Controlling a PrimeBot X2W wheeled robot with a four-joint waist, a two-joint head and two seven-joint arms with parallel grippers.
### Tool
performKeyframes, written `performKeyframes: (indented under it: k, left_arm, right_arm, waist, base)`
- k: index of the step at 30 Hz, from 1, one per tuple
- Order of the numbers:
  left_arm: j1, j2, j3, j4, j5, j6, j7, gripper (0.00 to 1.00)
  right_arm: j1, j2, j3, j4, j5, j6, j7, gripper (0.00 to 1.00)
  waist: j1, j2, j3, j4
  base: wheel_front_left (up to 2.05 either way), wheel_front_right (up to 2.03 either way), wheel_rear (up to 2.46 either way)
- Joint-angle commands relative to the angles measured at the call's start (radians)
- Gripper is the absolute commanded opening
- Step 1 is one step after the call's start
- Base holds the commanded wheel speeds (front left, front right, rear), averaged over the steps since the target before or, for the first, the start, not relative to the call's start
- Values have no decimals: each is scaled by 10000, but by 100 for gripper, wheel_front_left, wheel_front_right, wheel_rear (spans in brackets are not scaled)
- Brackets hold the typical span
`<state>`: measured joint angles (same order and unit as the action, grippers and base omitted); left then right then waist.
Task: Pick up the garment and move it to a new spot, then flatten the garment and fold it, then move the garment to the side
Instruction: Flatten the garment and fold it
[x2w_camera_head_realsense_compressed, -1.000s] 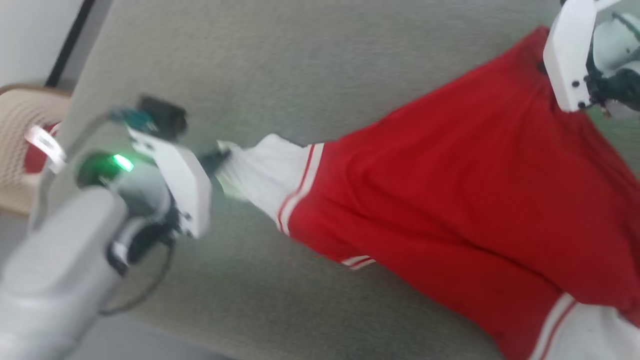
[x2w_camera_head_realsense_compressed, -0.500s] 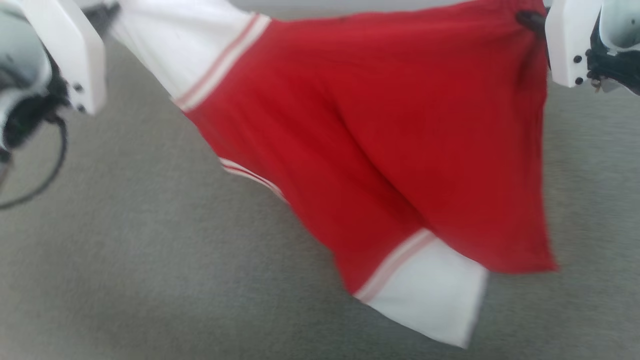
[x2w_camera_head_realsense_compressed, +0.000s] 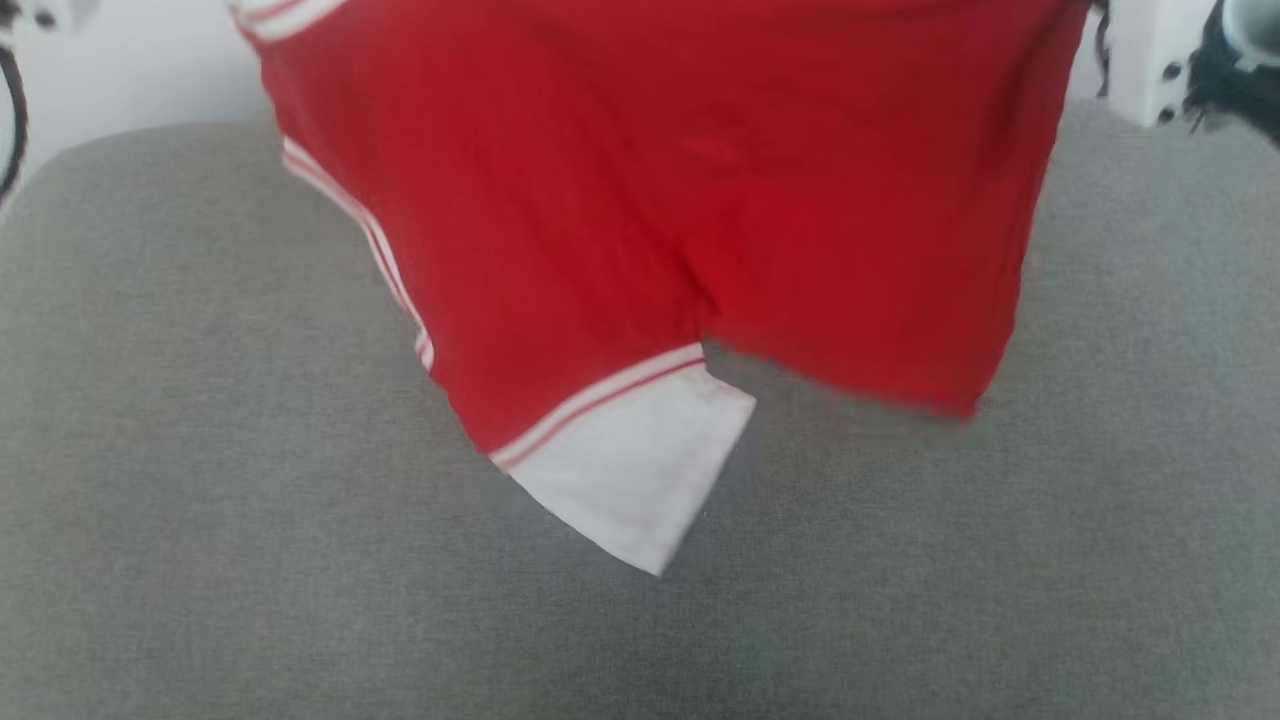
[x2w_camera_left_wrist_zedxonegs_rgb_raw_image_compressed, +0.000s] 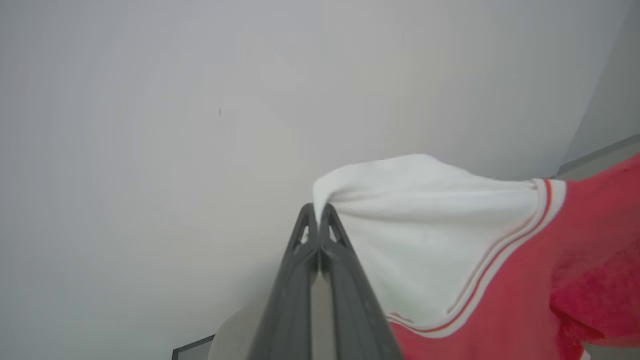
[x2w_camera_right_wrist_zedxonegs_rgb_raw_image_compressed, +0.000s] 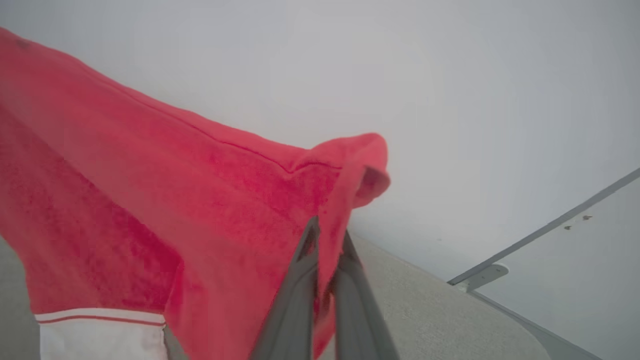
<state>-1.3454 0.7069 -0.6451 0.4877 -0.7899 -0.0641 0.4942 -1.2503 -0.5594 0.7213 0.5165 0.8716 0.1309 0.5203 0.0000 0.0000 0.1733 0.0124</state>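
The garment (x2w_camera_head_realsense_compressed: 650, 200), a red shirt with white sleeves and striped trim, hangs in the air above the grey cushioned surface (x2w_camera_head_realsense_compressed: 200, 450), stretched between both arms. One white sleeve (x2w_camera_head_realsense_compressed: 630, 460) dangles lowest. In the left wrist view my left gripper (x2w_camera_left_wrist_zedxonegs_rgb_raw_image_compressed: 318, 212) is shut on the tip of the other white sleeve (x2w_camera_left_wrist_zedxonegs_rgb_raw_image_compressed: 415, 220). In the right wrist view my right gripper (x2w_camera_right_wrist_zedxonegs_rgb_raw_image_compressed: 327, 232) is shut on a red edge of the garment (x2w_camera_right_wrist_zedxonegs_rgb_raw_image_compressed: 150, 200). The right wrist's white housing (x2w_camera_head_realsense_compressed: 1150, 60) shows at the top right of the head view.
A pale wall (x2w_camera_head_realsense_compressed: 140, 70) stands behind the grey surface's far edge. A dark cable (x2w_camera_head_realsense_compressed: 12, 110) loops at the far left. In the right wrist view a grey rail (x2w_camera_right_wrist_zedxonegs_rgb_raw_image_compressed: 540, 235) runs along the wall beyond the surface's edge.
Both arms have risen, lifting the garment from lying stretched on the surface to hanging free. The head camera has shifted too, and the left wrist has mostly left its view.
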Motion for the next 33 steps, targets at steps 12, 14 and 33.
performKeyframes:
  k: [12, 14, 33]
  left_arm:
    - [-2906, -1036, 81, 2173, 1649, 71, -3306, 0]
    - [-3516, -1210, 86, 2540, 1931, 128, -4058, 0]
    - [-2986, -1990, -1006, 4237, 2169, -644, -6603, 0]
  right_arm:
    - [-1901, 1086, -1590, 2441, -2680, -3, -3418, 0]
    - [-2352, 1276, -1828, 2903, -3247, -3, -4042, 0]
    - [-1702, 2267, -1502, 4870, -4551, -3, -6002, 0]
  waist:
    - [0, 0, 1884, -97]
    - [0, 0, 2238, -66]
    - [0, 0, 2636, 628]
  base:
    - [0, 0, 0]
    - [0, 0, 0]
    - [0, 0, 0]
